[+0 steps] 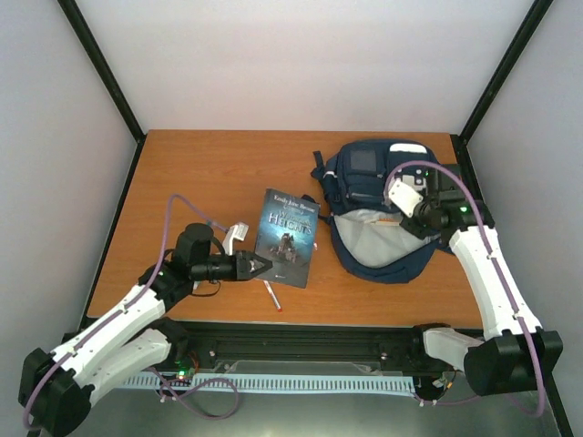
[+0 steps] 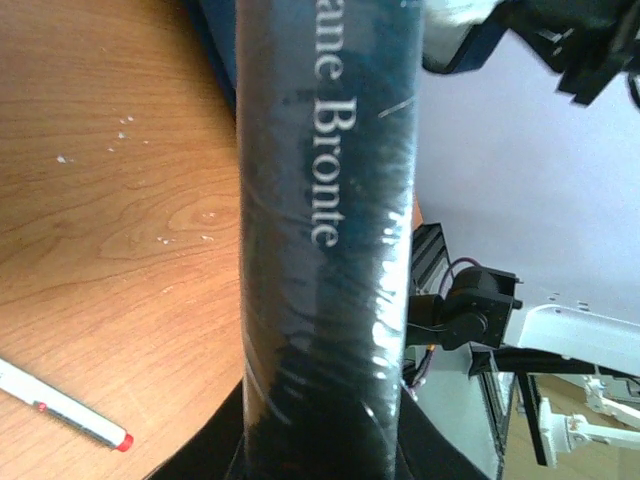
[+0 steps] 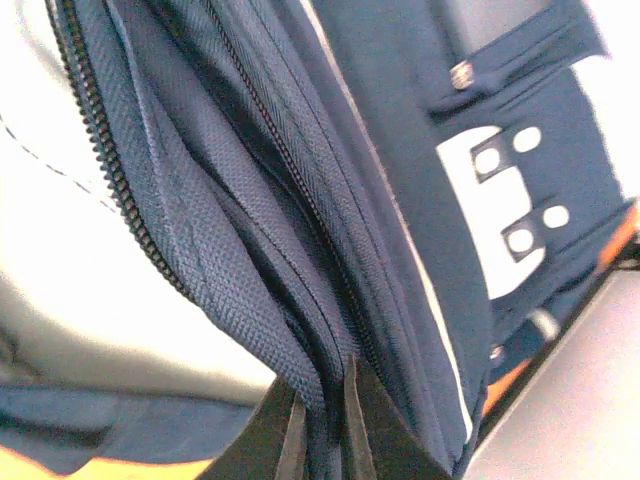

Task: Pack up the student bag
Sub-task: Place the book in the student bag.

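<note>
My left gripper (image 1: 258, 265) is closed partway on the near left edge of the dark blue book (image 1: 288, 238). In my left wrist view the spine runs straight up from between my jaws. A white pen (image 1: 272, 296) with a red tip lies on the wooden table (image 1: 182, 173) just nearer than the book, apart from it. To the right of the book, towards the table's far right corner, sits the navy bag (image 1: 383, 266), its main zip open and grey lining showing. My right gripper (image 3: 322, 425) is pinched tight on a fold of blue fabric beside the zip at the bag's opening.
</note>
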Robot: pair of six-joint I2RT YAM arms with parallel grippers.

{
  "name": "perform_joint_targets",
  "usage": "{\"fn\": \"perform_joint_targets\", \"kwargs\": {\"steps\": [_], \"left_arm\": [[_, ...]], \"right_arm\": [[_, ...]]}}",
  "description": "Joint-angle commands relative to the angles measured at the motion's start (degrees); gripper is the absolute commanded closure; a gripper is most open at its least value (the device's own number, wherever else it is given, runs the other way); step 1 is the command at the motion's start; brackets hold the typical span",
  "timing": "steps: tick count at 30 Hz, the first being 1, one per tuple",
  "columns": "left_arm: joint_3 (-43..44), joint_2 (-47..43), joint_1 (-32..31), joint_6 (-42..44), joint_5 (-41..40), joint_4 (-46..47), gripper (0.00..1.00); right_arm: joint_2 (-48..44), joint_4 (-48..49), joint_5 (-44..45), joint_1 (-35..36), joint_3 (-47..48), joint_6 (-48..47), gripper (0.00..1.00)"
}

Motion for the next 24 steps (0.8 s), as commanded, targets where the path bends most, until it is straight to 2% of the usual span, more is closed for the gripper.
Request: {"fn": "perform_joint_targets", "kwargs": {"steps": [1, 6, 10, 14, 19, 24], "left_arm": [[2.17, 1.64, -0.66, -2.72, 5.95, 15.74, 0.99], [8.03, 7.44, -5.07, -1.80, 8.29, 15.57, 0.99], [13.90, 14.24, -13.59, -0.30, 7.98, 14.47, 0.99], [17.43, 19.96, -20.44, -1.07, 5.62, 17.32, 0.99], [18.56, 27.56, -23.66, -8.09, 3.34, 28.29, 0.99], [21.27, 34.38, -24.12, -9.23, -0.32, 29.76, 0.99]], "right_arm": [[-0.32, 1.52, -1.69, -0.27, 8.85, 6.08, 0.97], [3.50, 3.41, -0.48, -0.27, 15.74, 10.68, 0.97], [6.30, 3.58, -2.33, 0.19, 20.41, 15.25, 0.97], [6.85, 3.70, -3.82, 1.60, 23.49, 17.67, 0.97], [6.42, 2.59, -4.61, 2.86, 25.16, 19.39, 0.97], [4.13, 0.75, -6.41, 3.34, 24.78, 20.22, 0.97]]}}
